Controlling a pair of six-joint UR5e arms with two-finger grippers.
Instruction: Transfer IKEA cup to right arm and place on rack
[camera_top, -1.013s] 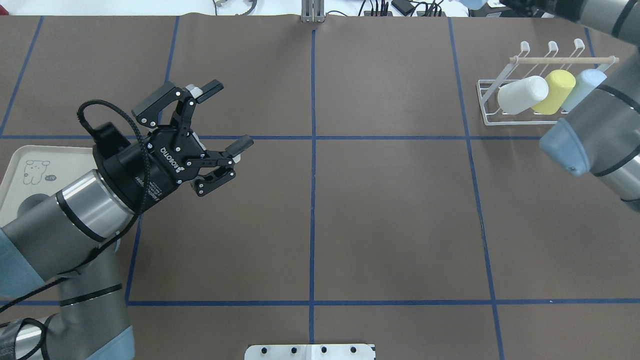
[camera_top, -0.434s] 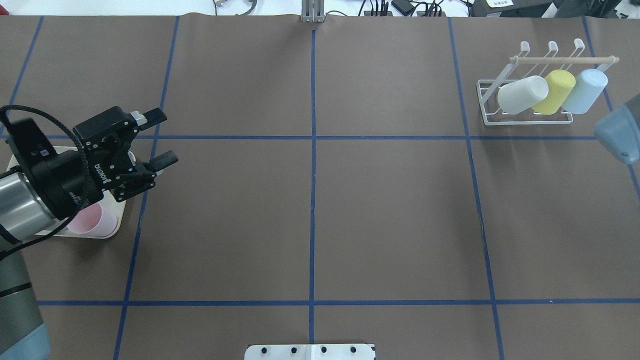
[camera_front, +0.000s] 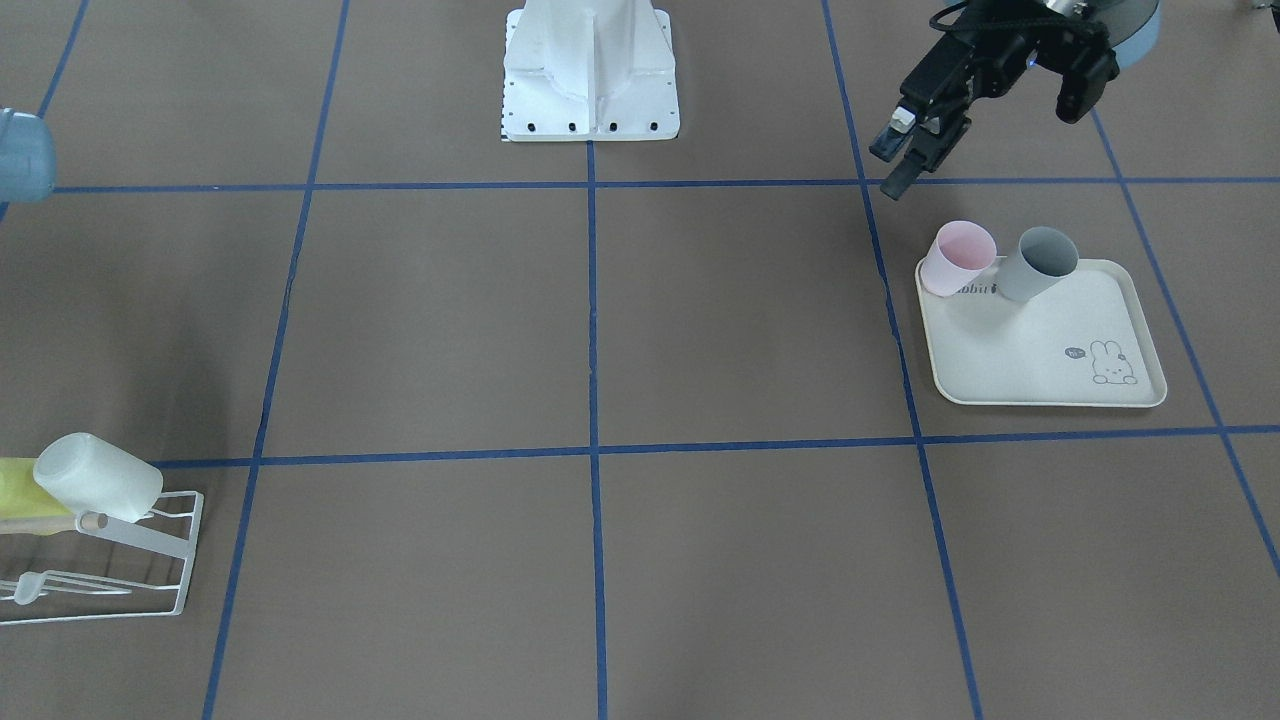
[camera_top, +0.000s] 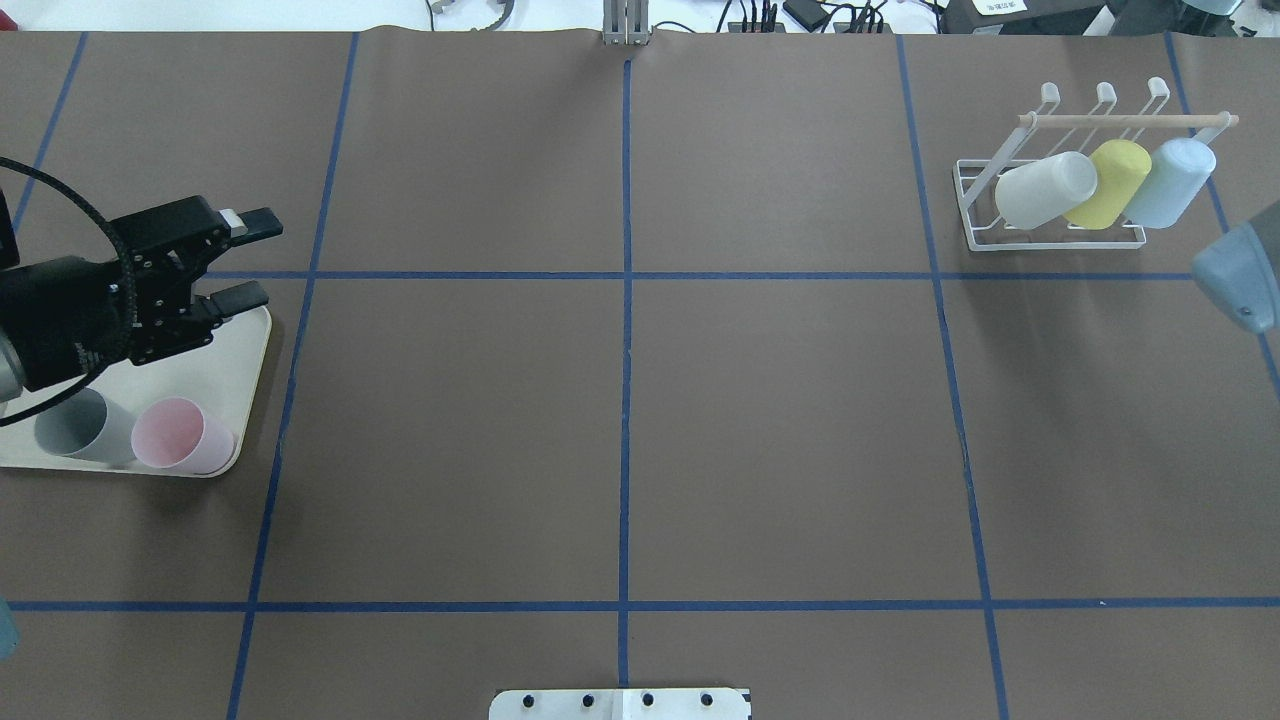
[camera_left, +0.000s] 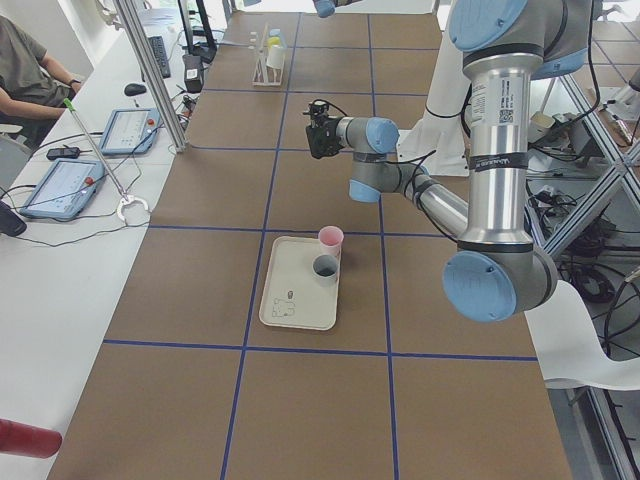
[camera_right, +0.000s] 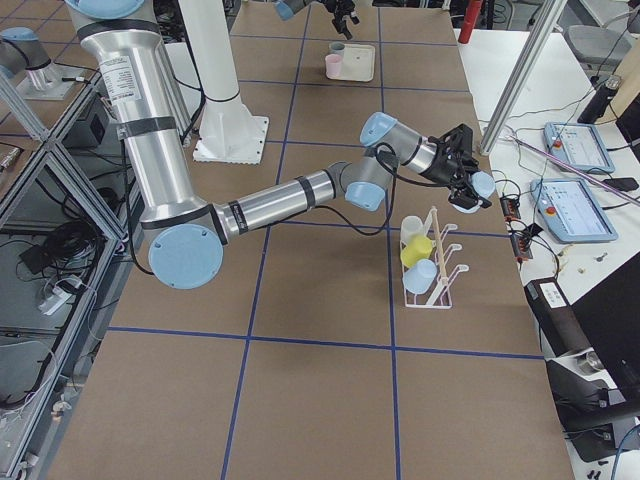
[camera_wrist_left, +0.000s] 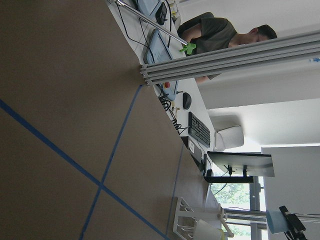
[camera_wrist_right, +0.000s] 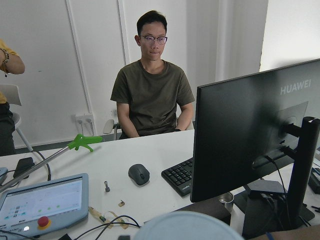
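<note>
Left gripper (camera_top: 255, 260) hangs spread open and empty beside the tray (camera_top: 245, 345) at the tabletop's left edge. The pink cup (camera_top: 180, 435) and the grey cup (camera_top: 75, 428) stand along the tray's near edge. Right gripper (camera_right: 462, 165), by the far-right-corner rack (camera_top: 975, 205), is too small to tell whether it is open.

The table (camera_top: 620, 430) is covered edge to edge by a brown sheet, divided into rectangles by blue tape lines (camera_top: 626, 300). Three items rest directly on it:
- a cream rabbit-print tray (camera_top: 245, 365) at the robot's left edge;
- a white wire rack (camera_top: 1120, 119) at the far right;
- the white bolted mounting plate (camera_top: 620, 703) at the near centre.
</note>
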